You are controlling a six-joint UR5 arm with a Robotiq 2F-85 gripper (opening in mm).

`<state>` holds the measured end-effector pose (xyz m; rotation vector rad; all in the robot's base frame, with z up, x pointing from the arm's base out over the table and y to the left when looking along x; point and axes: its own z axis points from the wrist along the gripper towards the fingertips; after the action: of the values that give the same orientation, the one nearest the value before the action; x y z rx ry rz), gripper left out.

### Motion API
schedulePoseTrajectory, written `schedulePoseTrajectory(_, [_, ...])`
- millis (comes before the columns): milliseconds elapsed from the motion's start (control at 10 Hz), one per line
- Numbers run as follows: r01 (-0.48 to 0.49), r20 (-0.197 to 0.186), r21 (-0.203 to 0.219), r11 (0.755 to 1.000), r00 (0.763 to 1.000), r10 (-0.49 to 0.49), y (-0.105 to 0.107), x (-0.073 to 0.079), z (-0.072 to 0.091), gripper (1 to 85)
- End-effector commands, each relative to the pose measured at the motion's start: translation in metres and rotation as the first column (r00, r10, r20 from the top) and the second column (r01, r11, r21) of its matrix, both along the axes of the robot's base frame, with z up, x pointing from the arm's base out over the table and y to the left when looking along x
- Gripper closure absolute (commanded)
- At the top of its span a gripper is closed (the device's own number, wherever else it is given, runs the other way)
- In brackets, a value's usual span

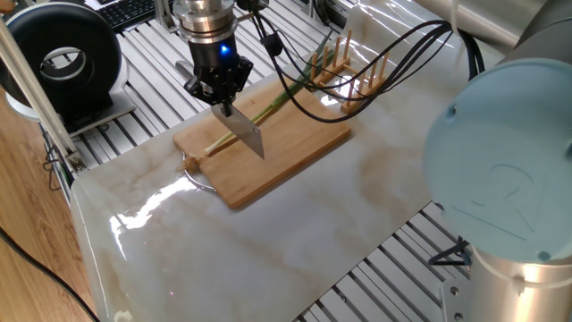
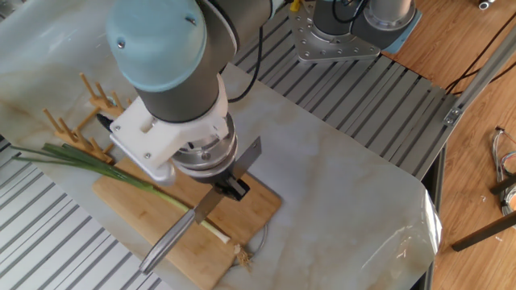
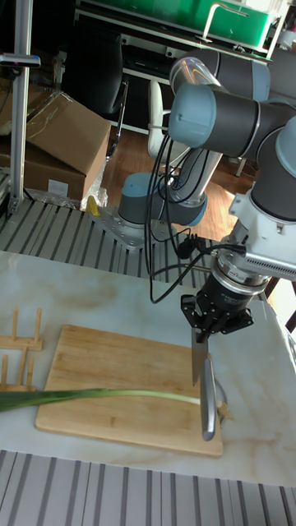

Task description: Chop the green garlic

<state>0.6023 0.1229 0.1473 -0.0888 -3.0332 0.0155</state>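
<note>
Over the board (image 1: 268, 148), the gripper (image 1: 219, 88) clamps a knife (image 1: 247, 136) just above the garlic (image 1: 255, 116), which lies along it. From the other side, the blade (image 2: 246, 158) crosses the garlic (image 2: 153, 191) near its pale end. In the tall view, the edge looks square to the stalk; I'd press straight down.

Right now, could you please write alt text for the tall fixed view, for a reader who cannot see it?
A robot arm's black two-finger gripper holds a steel knife blade-down over the pale end of a long green garlic stalk. The stalk lies lengthwise on a rectangular wooden cutting board on a marble-patterned table, its leaves overhanging the left edge.
</note>
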Motion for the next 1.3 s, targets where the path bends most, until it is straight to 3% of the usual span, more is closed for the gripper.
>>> schedulePoseTrajectory(0, [-0.006, 0.012, 0.010, 1.000, 1.000, 0.006, -0.003, 0.000, 0.003, 84.3])
schedulePoseTrajectory(1200, [-0.002, 0.069, 0.011, 1.000, 0.998, 0.002, -0.008, 0.012, 0.006, 84.3])
